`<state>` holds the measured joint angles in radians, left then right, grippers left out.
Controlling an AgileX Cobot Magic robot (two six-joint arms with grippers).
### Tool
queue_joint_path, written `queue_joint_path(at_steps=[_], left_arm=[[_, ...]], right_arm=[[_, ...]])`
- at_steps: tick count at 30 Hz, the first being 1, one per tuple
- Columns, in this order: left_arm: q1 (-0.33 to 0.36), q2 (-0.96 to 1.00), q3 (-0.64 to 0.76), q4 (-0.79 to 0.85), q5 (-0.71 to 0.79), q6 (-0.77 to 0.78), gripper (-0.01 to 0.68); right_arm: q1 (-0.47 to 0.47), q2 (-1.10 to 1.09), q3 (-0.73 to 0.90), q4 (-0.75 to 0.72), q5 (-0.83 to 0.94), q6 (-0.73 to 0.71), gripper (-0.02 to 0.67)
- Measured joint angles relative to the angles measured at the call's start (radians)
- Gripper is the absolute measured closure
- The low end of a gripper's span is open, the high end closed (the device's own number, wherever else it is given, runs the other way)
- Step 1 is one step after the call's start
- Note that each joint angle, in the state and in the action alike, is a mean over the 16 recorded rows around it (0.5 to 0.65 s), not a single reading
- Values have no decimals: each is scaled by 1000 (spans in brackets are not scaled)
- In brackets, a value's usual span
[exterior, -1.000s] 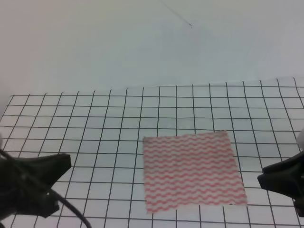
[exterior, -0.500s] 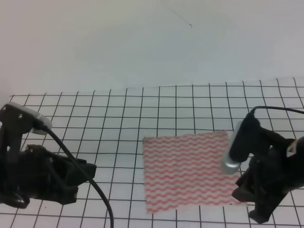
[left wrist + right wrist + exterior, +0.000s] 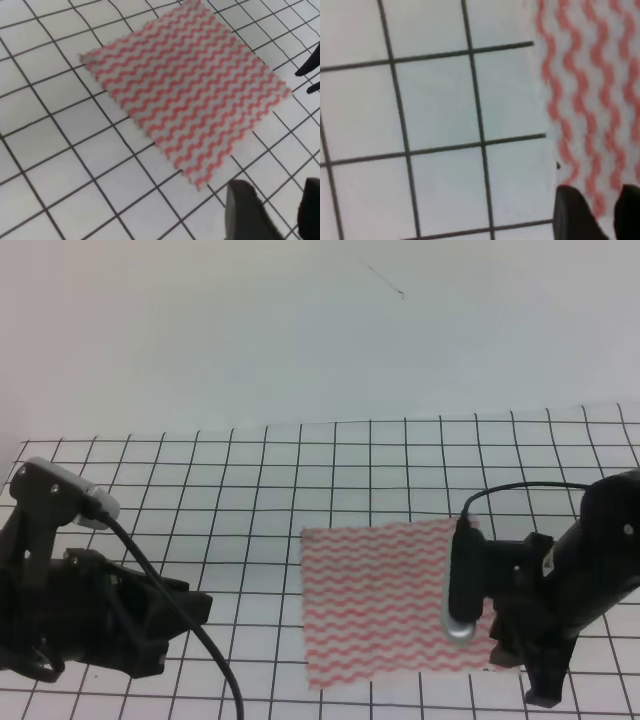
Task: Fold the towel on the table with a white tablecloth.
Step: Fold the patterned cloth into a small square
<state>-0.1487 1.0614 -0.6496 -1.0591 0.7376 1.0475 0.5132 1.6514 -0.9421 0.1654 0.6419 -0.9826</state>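
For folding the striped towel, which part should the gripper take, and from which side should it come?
Probably a corner. The towel lies flat on the gridded tablecloth, so only edges and corners offer a pinch. The right gripper, open, is over the near right corner; coming down from above there looks sensible.

Both arms are matte black with blocky, angular housings. The left arm (image 3: 90, 615) carries a white-and-grey wrist camera block (image 3: 62, 488), and a thick black cable (image 3: 170, 615) curves down from it. The right arm (image 3: 585, 575) bears a black camera module with a silvery rounded end (image 3: 462, 580) and a thin looping black cable (image 3: 510, 490). Dark, tapered tool fingertips (image 3: 242, 212) show in the wrist views.
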Motion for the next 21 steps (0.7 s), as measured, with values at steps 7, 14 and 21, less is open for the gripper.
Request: queue_joint_path(at_steps=[7, 14, 21], left_arm=[[0, 0, 0, -9, 7, -3, 440], [0, 0, 0, -13, 8, -6, 440], [0, 0, 0, -13, 8, -8, 440]], right_arm=[[0, 59, -1, 6, -23, -103, 453], [0, 103, -1, 8, -43, -131, 452], [0, 139, -2, 6, -72, -105, 452]])
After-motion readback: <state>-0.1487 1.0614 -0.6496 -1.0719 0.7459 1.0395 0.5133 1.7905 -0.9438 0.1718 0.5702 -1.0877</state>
